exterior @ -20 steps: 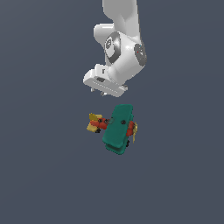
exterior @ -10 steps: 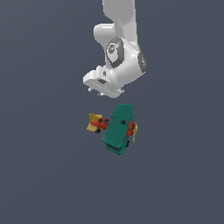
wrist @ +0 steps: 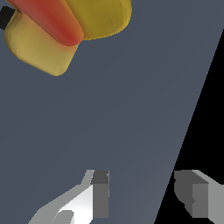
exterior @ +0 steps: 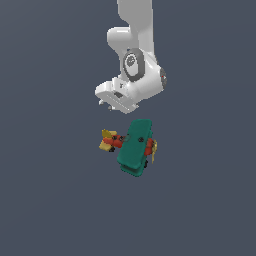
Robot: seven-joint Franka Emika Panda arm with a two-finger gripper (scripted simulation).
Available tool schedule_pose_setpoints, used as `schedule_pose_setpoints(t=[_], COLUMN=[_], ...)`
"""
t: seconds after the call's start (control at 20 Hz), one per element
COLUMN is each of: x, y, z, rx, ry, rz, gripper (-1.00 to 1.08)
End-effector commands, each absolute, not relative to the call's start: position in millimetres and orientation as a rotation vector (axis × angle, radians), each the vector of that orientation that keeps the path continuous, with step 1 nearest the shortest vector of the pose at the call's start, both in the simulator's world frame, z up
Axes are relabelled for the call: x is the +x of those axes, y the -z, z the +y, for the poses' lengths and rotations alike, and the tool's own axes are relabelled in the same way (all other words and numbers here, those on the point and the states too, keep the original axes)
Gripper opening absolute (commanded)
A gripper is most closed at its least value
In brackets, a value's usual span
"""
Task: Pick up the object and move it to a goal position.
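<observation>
The object, a toy airplane (exterior: 135,147) with broad teal wings, a red body, yellow tail fins and a yellow propeller, lies on the grey floor in the exterior view. My gripper (exterior: 111,104) hangs above and slightly behind its tail, apart from it. In the wrist view only the yellow tail fins, red body and a bit of a black wheel of the airplane (wrist: 57,26) show, away from the fingers. My gripper (wrist: 146,197) is open, with bare floor between its two grey fingertips (wrist: 100,194). The wings and propeller are out of the wrist view.
The plain dark grey floor (exterior: 55,200) stretches all round the airplane. In the wrist view the floor's edge (wrist: 192,109) runs diagonally, with black beyond it.
The hand has come down a little toward the airplane's tail and the wrist has turned slightly. The airplane has not moved.
</observation>
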State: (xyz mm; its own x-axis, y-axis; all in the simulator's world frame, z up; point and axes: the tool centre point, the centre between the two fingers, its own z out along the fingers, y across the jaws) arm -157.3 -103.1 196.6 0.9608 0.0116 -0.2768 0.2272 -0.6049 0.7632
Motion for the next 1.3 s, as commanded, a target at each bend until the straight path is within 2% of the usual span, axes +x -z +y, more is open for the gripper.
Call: schedule_pose_setpoints(t=[0.0, 1.25], x=[-157.8, -153.0], y=[-195.5, -187.8], z=[-106.4, -125.8], rx=[2.171, 1.87], ry=[0.293, 0.115], rz=[0.179, 0.313], gripper=[0.28, 0.28])
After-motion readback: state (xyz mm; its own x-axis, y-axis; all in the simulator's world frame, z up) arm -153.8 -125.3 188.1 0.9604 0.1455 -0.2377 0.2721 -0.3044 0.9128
